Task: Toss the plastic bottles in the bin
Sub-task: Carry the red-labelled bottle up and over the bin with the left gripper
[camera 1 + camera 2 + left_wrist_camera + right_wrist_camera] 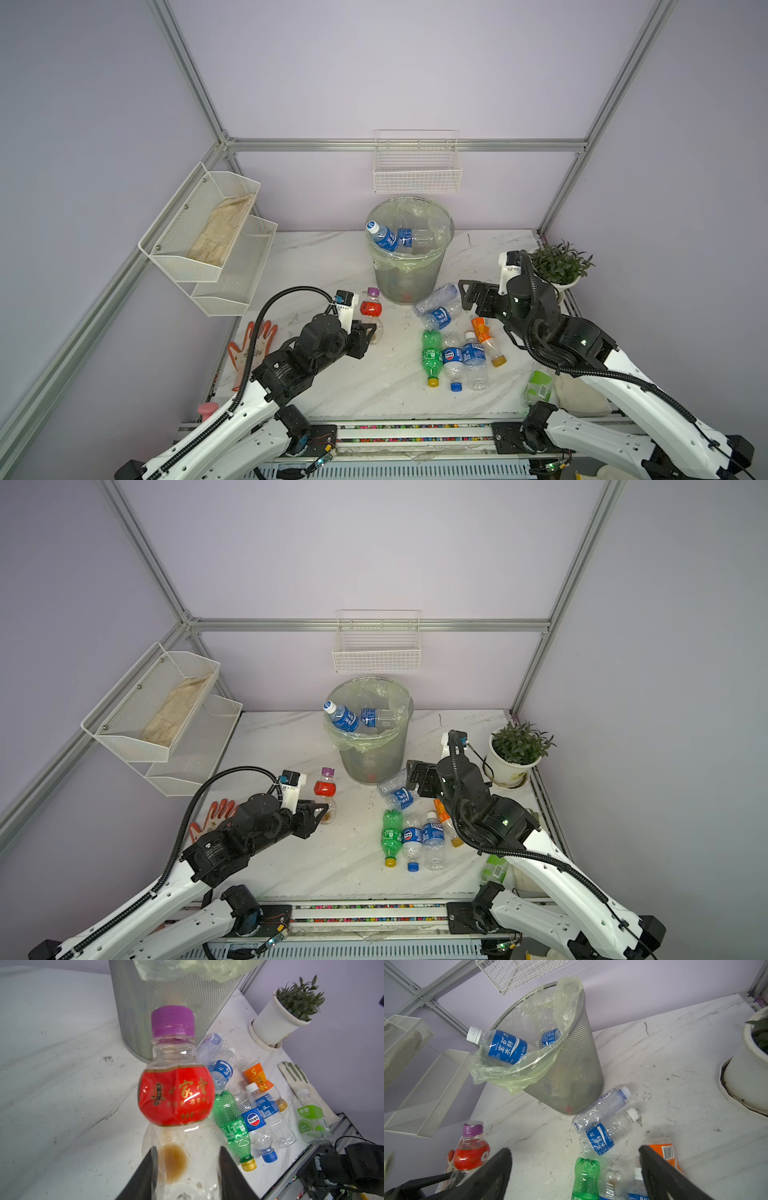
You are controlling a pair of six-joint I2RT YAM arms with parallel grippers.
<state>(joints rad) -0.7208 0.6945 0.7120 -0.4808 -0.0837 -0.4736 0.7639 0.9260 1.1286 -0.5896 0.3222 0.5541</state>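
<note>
White marbled tabletop [332, 374] between lilac walls [374, 83]; left gripper [372, 331] clamped on red-labelled bottle [370, 308], right gripper [465, 296] agape

L tool [188, 1150] tight, R tool [574, 1150] wide.

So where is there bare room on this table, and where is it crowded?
Bare: the front middle of the table, between the left gripper holding the red-label bottle and the green bottle; also at the back, between bin and wire shelf, and between bin and plant pot. Crowded: bottles from the bin's foot to the front right.
</note>
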